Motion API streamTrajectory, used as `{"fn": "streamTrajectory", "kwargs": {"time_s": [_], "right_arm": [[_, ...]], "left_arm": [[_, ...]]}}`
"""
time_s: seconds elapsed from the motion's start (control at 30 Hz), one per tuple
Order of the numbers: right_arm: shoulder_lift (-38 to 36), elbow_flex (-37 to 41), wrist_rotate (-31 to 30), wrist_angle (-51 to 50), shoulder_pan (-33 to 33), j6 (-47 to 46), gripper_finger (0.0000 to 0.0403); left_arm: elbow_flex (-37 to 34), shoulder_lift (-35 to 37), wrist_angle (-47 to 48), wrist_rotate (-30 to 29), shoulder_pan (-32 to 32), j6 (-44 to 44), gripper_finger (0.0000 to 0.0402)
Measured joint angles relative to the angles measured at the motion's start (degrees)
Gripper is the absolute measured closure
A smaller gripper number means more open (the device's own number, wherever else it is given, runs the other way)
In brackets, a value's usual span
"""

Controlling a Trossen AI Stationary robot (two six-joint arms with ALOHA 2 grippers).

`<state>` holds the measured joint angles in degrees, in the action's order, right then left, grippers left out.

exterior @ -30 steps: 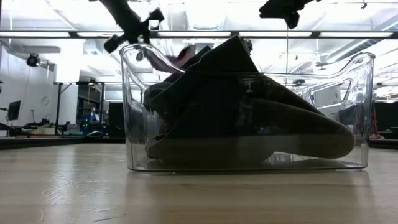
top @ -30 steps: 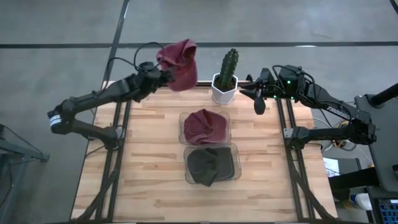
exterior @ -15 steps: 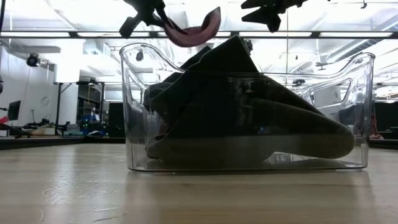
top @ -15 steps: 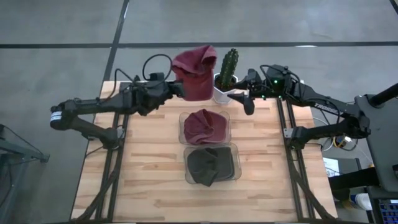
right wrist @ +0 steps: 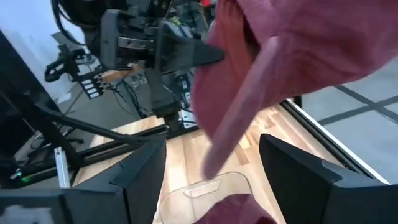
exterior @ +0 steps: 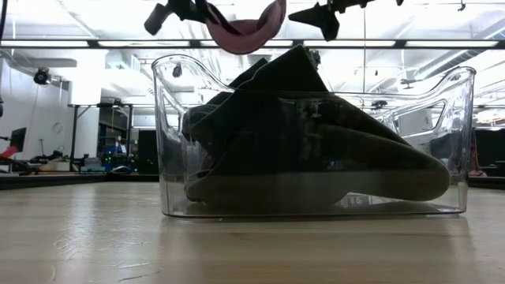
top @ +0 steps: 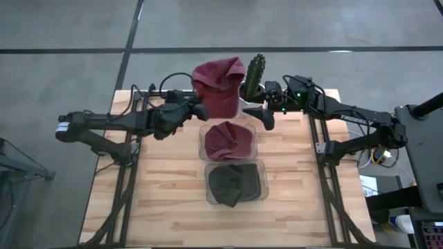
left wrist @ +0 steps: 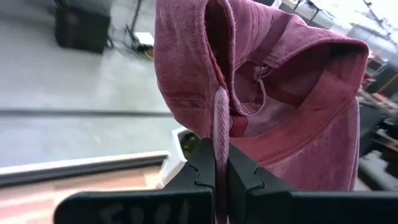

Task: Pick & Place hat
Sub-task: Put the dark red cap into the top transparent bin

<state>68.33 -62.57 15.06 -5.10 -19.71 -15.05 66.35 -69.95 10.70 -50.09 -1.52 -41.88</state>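
Note:
A maroon hat [top: 218, 86] hangs in the air over the table's far middle, with my left gripper [top: 201, 111] shut on it. In the low view the maroon hat [exterior: 248, 24] shows above the bins. My right gripper [top: 266, 114] stands open just right of the hat. In its wrist view the hat's brim [right wrist: 239, 124] lies ahead, between the spread fingers, apart from them. A second maroon hat [top: 228, 140] lies in a clear bin. A dark hat [top: 235, 183] lies in the clear bin nearer the front. My left gripper pinches a thin edge of the hat's opening [left wrist: 221, 121] between its two fingers [left wrist: 202, 168]. The fingers come about level from the table's left. The hat stands out beyond the fingertips, its hollow side toward the wrist camera, lifted clear of the table and the bins.
A cactus [top: 255, 69] stands at the table's far edge, right behind my right gripper. The two clear bins [top: 257, 128] sit one behind the other at the table's middle. Bare wood [top: 159, 187] lies left and right of the bins.
My left gripper has carried the maroon hat from the far side, just left of the middle, toward the right and the near side, up to the far bin. My right gripper has moved left past the cactus toward the hat and has opened.

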Motion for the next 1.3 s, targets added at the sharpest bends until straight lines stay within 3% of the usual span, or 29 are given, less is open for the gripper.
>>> {"fn": "streamTrajectory", "kwargs": {"time_s": [0.2, 0.43, 0.7, 0.83, 1.3], "right_arm": [[0.02, 0.0, -2.37, 1.29, 1.52, 0.87, 0.0153], [0.47, 0.0, -10.24, 1.63, 2.31, 2.64, 0.0152], [2.88, -0.07, -11.07, 8.22, 3.71, 2.48, 0.0152], [4.71, -0.27, -15.03, 10.05, 4.07, 2.22, 0.0152], [15.81, -10.87, -17.01, 9.07, 4.05, 3.54, 0.0152]], "left_arm": [[0.0, 0.0, -0.14, -7.98, 1.77, 5.77, 0.0395], [0.0, 0.0, -2.15, -8.34, 2.59, 6.78, 0.0396], [0.0, -0.02, -4.27, -11.91, 2.6, 11.21, 0.0396], [0.0, -0.03, -4.46, -11.99, 2.58, 11.5, 0.0396], [0.0, -0.02, -4.2, -14.38, 3.7, 12.24, 0.0396]]}}
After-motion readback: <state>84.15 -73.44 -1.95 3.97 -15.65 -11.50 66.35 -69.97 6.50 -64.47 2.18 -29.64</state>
